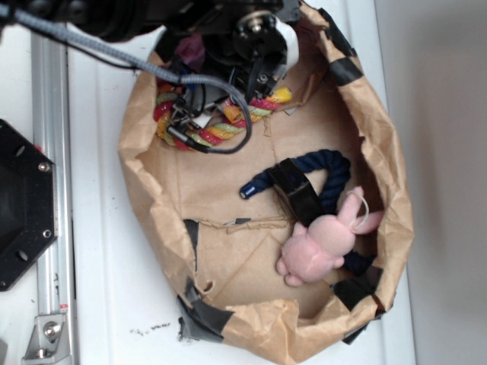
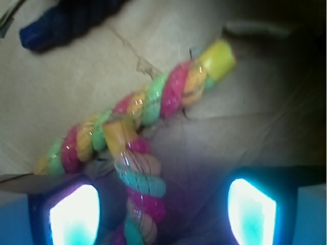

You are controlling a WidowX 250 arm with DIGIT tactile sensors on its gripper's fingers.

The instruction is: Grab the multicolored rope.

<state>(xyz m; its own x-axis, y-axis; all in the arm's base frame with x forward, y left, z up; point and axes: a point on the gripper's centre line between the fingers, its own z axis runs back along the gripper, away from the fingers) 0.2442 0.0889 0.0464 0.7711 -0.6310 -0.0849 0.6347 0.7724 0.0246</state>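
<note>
Rope strands of red, yellow and pale green twist thickly together in the multicolored rope [image 1: 228, 125], which lies curled on crumpled brown paper at the upper left of a big paper nest [image 1: 380, 152] patched with strips of black tape. On my wrist view the rope [image 2: 148, 104] reads smooth and glossy, with one length running diagonally up to a yellow-capped end and a second length dropping down between the claw [image 2: 162, 206] fingers. I see the claw spread wide, its two pads [image 2: 74, 214] glowing pale cyan on either side of that lower length, neither one clearly touching it. From the exterior view the claw itself is buried under the arm's black housing and a grey braided cable [image 1: 114, 53], so I cannot make out the fingertips there.

Further right in the nest lies a dark navy blue rope [image 1: 327, 163], also thick and twisted, bent into an arch with a glossy black band [image 1: 293, 190] around it. Just below it sits a pink plush bunny [image 1: 323, 239], fuzzy and rounded, with long ears. The nest rests on a white tabletop [image 1: 99, 251], and a silver aluminium rail [image 1: 53, 152] runs along its left edge.
</note>
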